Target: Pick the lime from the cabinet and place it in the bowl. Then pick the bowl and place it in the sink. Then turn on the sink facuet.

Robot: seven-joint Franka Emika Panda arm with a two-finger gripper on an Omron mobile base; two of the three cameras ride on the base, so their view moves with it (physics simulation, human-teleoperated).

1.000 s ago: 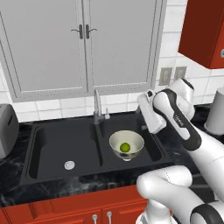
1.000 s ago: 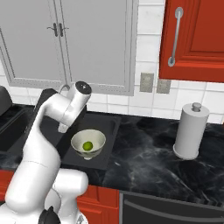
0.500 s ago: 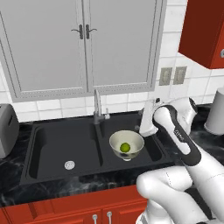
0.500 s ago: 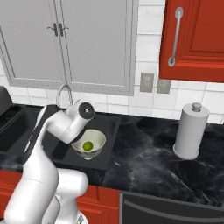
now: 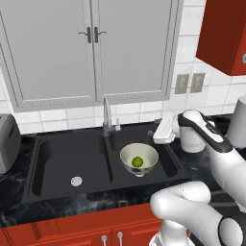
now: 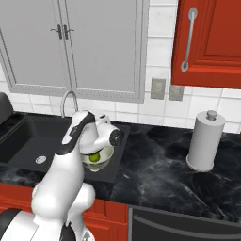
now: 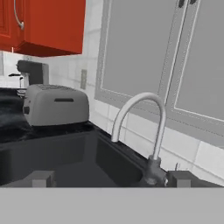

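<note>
**Lime in the bowl, bowl in the sink**

The lime (image 5: 137,162) sits inside the bowl (image 5: 139,158). The bowl rests in the right basin of the black sink (image 5: 57,161), on the near side of the sink facuet (image 5: 107,123). The end effector (image 5: 154,134) hangs over the far right part of the sink, just right of the tap and above the bowl. Its fingers (image 7: 40,179) are spread wide, with nothing between them. In the hand view the curved tap stands close in front. A grey toaster (image 7: 54,105) sits on the black counter (image 6: 160,160) to the left. A paper towel roll (image 6: 204,141) stands far to the right.
</note>
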